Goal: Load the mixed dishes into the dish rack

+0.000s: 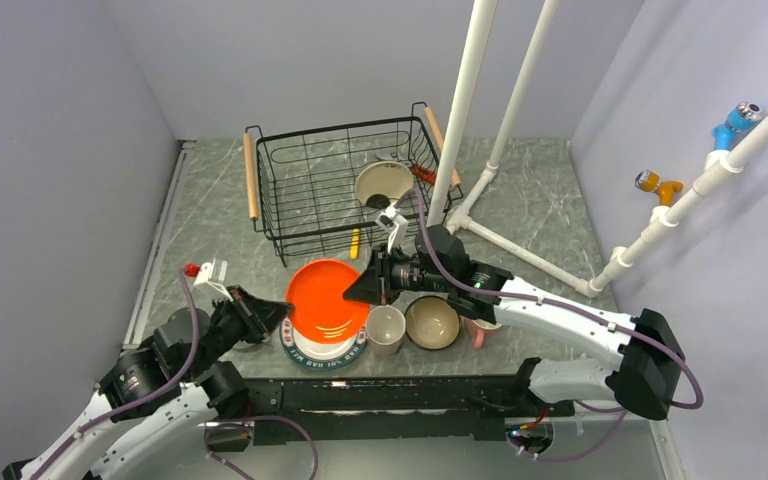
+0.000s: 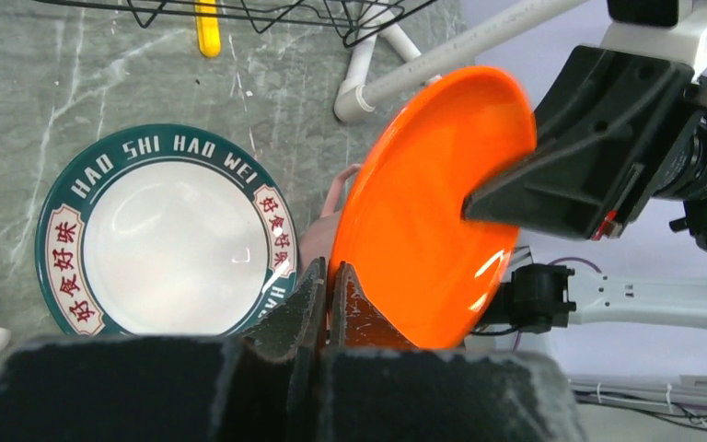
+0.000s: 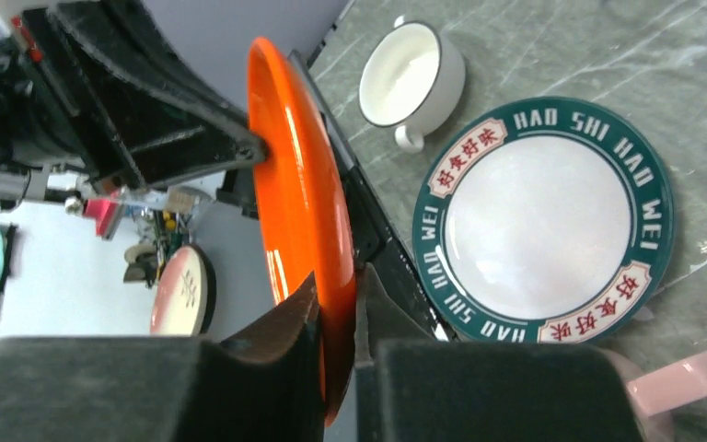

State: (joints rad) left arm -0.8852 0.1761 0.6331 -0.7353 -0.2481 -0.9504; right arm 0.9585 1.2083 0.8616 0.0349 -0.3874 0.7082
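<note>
An orange-red dish (image 1: 322, 292) hangs tilted on edge above the big plate with the dark lettered rim (image 1: 305, 358). My left gripper (image 2: 331, 278) is shut on the dish's near rim. My right gripper (image 3: 337, 304) is shut on the opposite rim, seen in the top view at the dish's right edge (image 1: 357, 290). The black wire dish rack (image 1: 290, 185) stands behind and holds a cream-inside bowl (image 1: 384, 183). On the table to the right sit a pink mug (image 1: 385, 328), a tan bowl (image 1: 432, 322) and a second pink mug (image 1: 480, 331). A white handled cup (image 3: 412, 69) stands beside the plate (image 3: 649, 212).
A white pipe frame (image 1: 460, 110) rises just right of the rack, its foot running along the table (image 1: 520, 255). A yellow tool (image 1: 355, 243) lies in front of the rack and a red-handled one (image 1: 423, 175) lies inside it. Grey walls close in on both sides.
</note>
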